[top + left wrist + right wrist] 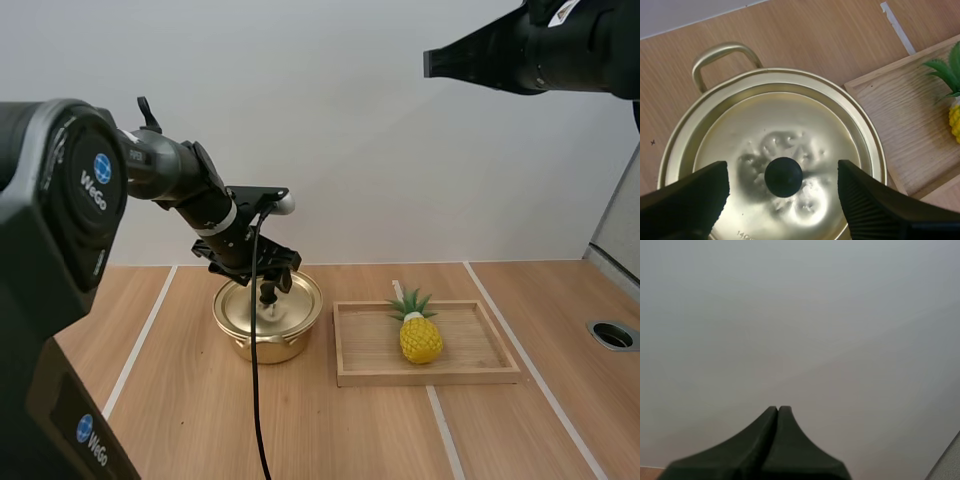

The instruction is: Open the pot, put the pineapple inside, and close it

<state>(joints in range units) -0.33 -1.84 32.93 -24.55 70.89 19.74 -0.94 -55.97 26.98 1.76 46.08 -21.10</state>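
Left gripper (783, 172) over the gold pot (266, 338), fingers spread wide either side of the black knob (783, 176), apparently not yet touching it. The lid (775, 120) is on, so opening, loading and closing are all left. Just beside the pot, the pineapple (421, 336) stands in the wooden tray (470, 376). Right gripper (428, 63) hangs high above the tray, fingers pressed together on nothing.

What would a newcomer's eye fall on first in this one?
The gold pot with its lid on stands just left of the tray. The open left gripper hangs over it, its fingers either side of the black knob. The yellow pineapple sits in the tray, and the shut right gripper hangs high on the right.
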